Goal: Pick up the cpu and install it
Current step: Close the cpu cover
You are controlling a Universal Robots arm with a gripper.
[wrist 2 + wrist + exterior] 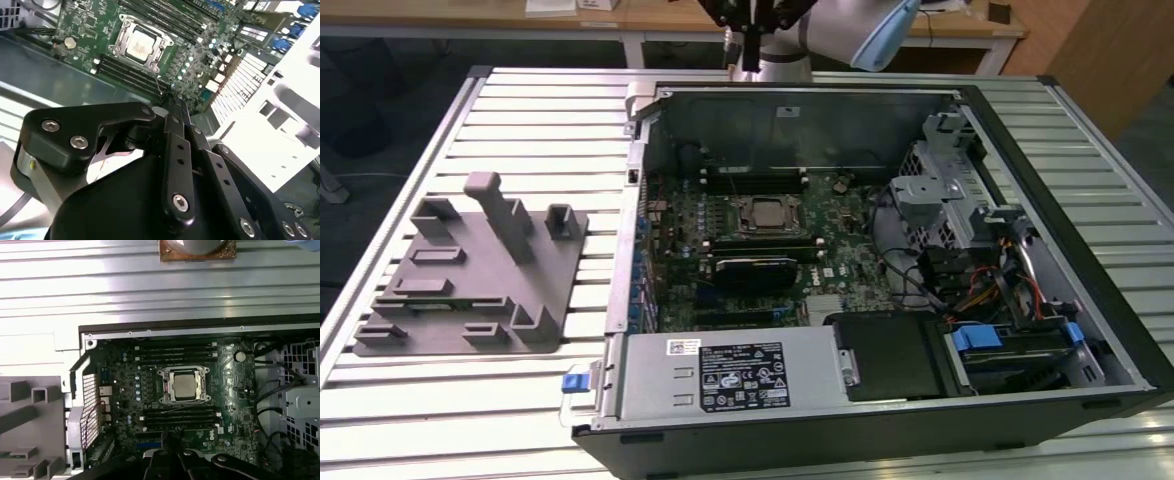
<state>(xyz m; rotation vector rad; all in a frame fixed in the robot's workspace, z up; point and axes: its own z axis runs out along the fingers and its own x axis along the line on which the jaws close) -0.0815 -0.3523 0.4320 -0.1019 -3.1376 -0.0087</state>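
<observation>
the cpu (765,213) lies inside the square socket frame (765,232) on the green motherboard (843,262), near the centre of the exterior view, within the open computer case (854,440). in the second wrist view the gripper (172,106) hangs well apart from the cpu, its black fingers (176,150) pressed together with nothing between them. the arm (781,45) enters at the top edge of the exterior view. a grey fixture (467,285) rests on the slatted table (454,400) at the exterior view's left
</observation>
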